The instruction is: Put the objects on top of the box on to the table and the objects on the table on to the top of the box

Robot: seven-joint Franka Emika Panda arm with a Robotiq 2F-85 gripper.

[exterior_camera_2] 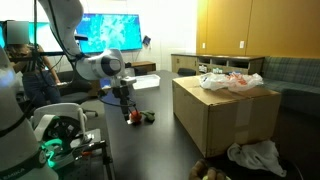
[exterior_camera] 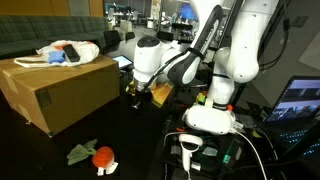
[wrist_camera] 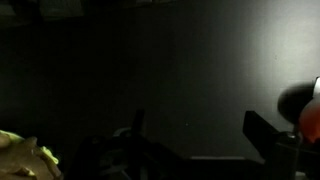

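The brown cardboard box (exterior_camera: 60, 90) (exterior_camera_2: 225, 120) stands on the black table (exterior_camera: 130, 150) (exterior_camera_2: 150, 145). On its top lies a heap of items in a white plastic bag (exterior_camera: 70, 50) (exterior_camera_2: 232, 80). A red, white and green toy (exterior_camera: 97, 156) (exterior_camera_2: 136, 117) lies on the table. My gripper (exterior_camera: 140, 96) (exterior_camera_2: 127, 100) (wrist_camera: 195, 120) hangs open above the table, beside the box, with nothing between its fingers. In the dark wrist view a red-orange thing (wrist_camera: 305, 110) shows at the right edge, outside the right finger (wrist_camera: 265, 138).
A crumpled white bag (exterior_camera_2: 255, 155) and a dark lump (exterior_camera_2: 208, 170) lie by the box in an exterior view. The robot base (exterior_camera: 212, 118) stands close by. A yellowish thing (wrist_camera: 25, 155) shows at the wrist view's lower left. Screens and desks stand behind.
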